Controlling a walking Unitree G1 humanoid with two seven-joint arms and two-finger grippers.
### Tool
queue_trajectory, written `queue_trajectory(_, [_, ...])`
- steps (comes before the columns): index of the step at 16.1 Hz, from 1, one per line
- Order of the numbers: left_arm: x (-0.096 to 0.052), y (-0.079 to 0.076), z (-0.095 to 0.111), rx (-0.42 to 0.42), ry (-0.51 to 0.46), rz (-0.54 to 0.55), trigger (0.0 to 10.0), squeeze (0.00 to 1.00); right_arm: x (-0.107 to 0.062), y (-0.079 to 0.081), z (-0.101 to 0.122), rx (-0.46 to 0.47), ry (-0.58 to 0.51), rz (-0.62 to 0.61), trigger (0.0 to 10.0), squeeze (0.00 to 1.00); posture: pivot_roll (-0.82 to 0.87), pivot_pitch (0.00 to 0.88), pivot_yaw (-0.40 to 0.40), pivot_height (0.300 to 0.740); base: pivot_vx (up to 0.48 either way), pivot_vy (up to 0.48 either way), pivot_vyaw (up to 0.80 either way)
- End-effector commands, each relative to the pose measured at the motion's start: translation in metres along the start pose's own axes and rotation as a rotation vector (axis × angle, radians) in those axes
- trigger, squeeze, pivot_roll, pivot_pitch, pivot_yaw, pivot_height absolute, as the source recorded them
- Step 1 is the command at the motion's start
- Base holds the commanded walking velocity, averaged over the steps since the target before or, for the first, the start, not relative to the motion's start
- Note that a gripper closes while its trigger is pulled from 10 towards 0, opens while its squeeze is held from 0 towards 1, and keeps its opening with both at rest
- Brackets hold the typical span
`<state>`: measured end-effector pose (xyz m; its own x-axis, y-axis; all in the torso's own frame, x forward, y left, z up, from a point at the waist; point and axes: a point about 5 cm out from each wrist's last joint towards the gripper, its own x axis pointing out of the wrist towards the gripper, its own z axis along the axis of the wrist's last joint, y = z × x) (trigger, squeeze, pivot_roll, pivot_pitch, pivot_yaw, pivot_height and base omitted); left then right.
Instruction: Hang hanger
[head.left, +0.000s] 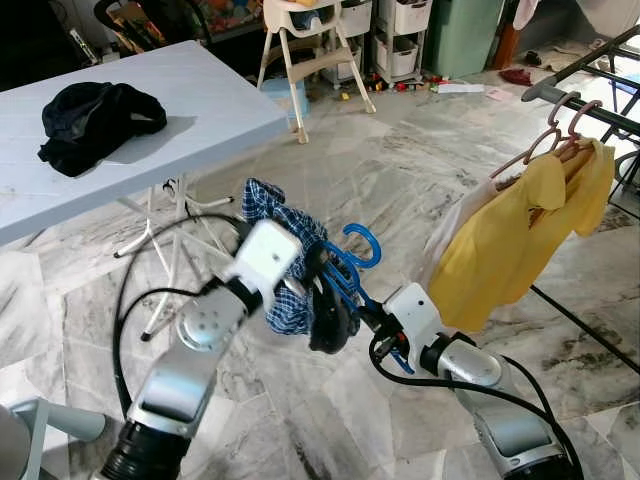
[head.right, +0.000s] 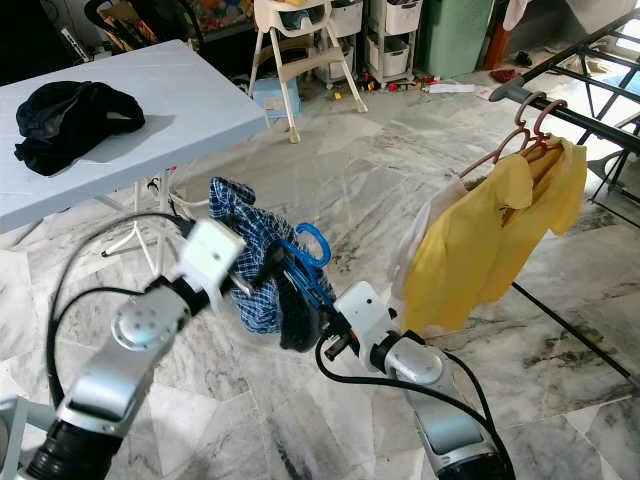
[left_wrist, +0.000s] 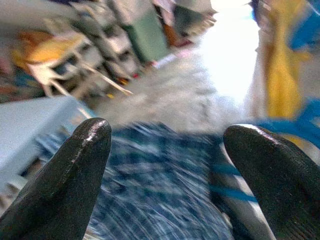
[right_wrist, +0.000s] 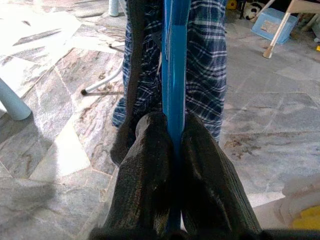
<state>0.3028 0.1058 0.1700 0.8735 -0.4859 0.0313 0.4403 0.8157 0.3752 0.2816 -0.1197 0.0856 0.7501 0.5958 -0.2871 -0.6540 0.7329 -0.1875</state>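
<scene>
Over veined grey-white marble floor (head.left: 380, 170), mid-air btwn both arms: blue plastic hanger (head.left: 352, 262), curved hook up, w/ blue-white plaid cloth (head.left: 283, 262) bunched over it, soft and crumpled, a darker fold drooping below. Right gripper (right_wrist: 172, 145) is pinched tight on the hanger's smooth blue bar, its ribbed black fingers (right_wrist: 210, 180) pressed either side. Left gripper (left_wrist: 167, 145) sits at the plaid cloth, glossy rounded fingertips (left_wrist: 85, 150) spread wide, cloth just beyond them. To robot's right, metal drying rack (head.left: 590, 105) carries a yellow shirt (head.left: 520, 235) on pinkish hangers, well apart from the blue one. Left: pale blue folding table (head.left: 215, 95) w/ a black garment (head.left: 90, 120) in a rumpled heap.
</scene>
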Motion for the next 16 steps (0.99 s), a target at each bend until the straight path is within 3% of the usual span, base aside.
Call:
queue_trajectory(1, [-0.002, 0.012, 0.007, 0.022, -0.046, 0.082, 10.0, 0.0, 0.002, 0.001, 0.005, -0.01, -0.025, 0.007, 10.0, 0.0, -0.1, 0.08, 0.064, 0.74, 0.0, 0.0, 0.0])
queue_trajectory(2, [-0.003, 0.016, 0.009, 0.054, -0.058, 0.105, 10.0, 0.0, 0.001, 0.001, 0.005, -0.01, -0.026, 0.009, 10.0, 0.0, -0.1, 0.08, 0.064, 0.74, 0.0, 0.0, 0.0])
queue_trajectory(4, [-0.005, 0.021, 0.006, 0.06, -0.037, 0.021, 10.0, 0.0, -0.001, -0.001, 0.003, -0.019, -0.02, 0.023, 10.0, 0.0, -0.1, 0.079, 0.06, 0.74, 0.0, 0.0, 0.0])
queue_trajectory(8, [-0.012, 0.05, -0.007, 0.173, 0.046, -0.061, 10.0, 0.0, -0.004, -0.002, -0.001, -0.028, -0.01, 0.047, 10.0, 0.0, -0.09, 0.077, 0.063, 0.74, 0.0, 0.0, 0.0])
queue_trajectory(10, [-0.015, 0.061, -0.016, 0.205, 0.079, -0.075, 10.0, 0.0, -0.007, 0.004, 0.002, -0.019, -0.035, 0.118, 10.0, 0.0, -0.1, 0.076, 0.064, 0.74, 0.0, 0.0, 0.0])
queue_trajectory(16, [-0.021, 0.06, -0.038, 0.261, 0.177, -0.285, 10.0, 0.0, -0.021, 0.011, 0.005, -0.021, -0.054, 0.286, 10.0, 0.0, -0.11, 0.068, 0.064, 0.74, 0.0, 0.0, 0.0])
